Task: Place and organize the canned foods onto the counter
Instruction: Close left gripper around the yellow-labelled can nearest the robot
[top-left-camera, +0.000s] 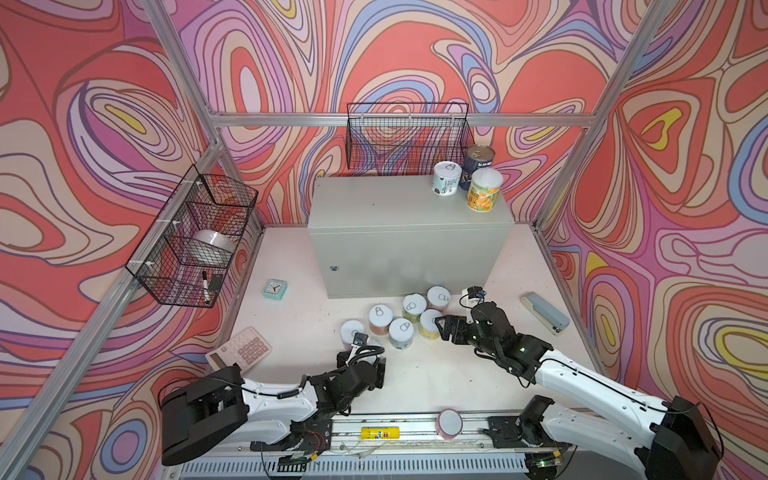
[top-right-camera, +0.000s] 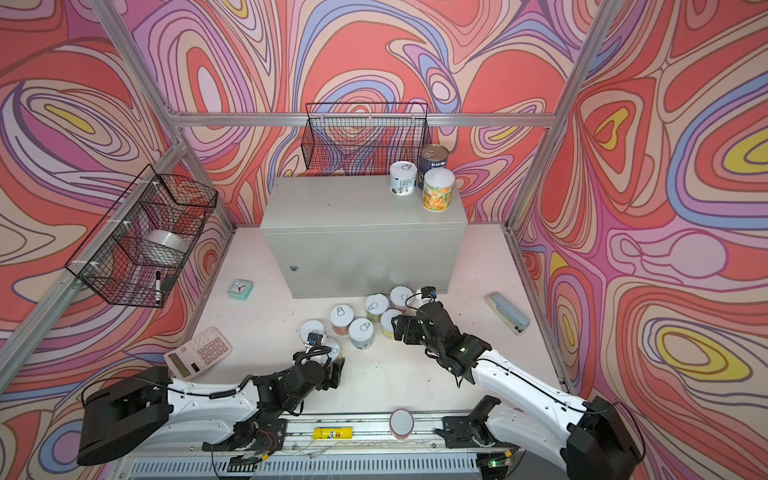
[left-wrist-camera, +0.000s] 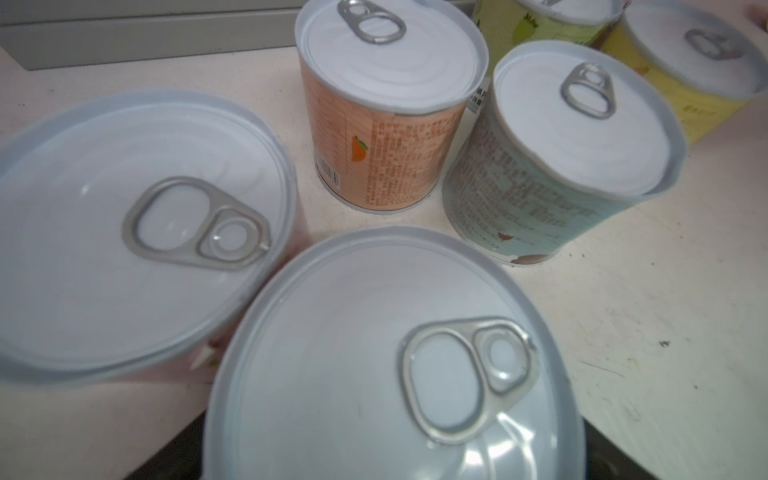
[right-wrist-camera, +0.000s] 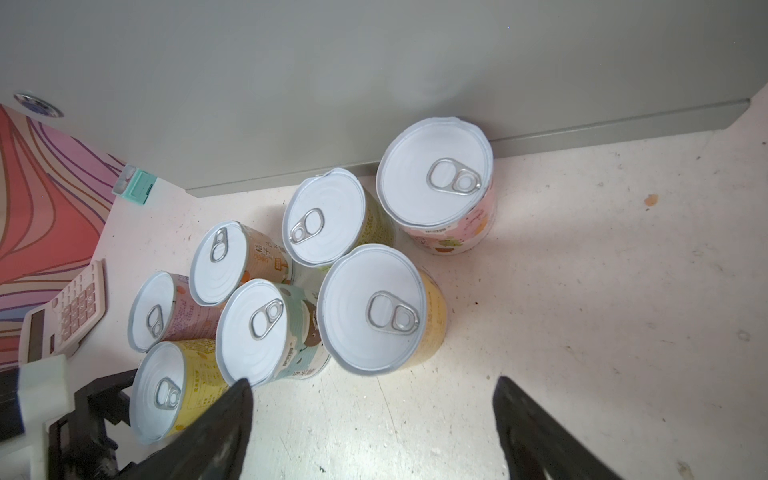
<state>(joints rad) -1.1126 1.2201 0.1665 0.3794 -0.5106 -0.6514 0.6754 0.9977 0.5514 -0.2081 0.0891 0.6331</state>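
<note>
White-lidded pastel tin cans cluster on the white tabletop before the light-grey metal cabinet; three more cans stand on top of it. Our right gripper gapes empty beside the cluster. Our left gripper straddles one yellow can, and we cannot tell whether it grips.

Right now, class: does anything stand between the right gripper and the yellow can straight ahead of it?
Nothing visible does. The open right gripper faces the yellow can across bare tabletop. The teal can stands close beside it, near one fingertip, and might be nudged.
</note>
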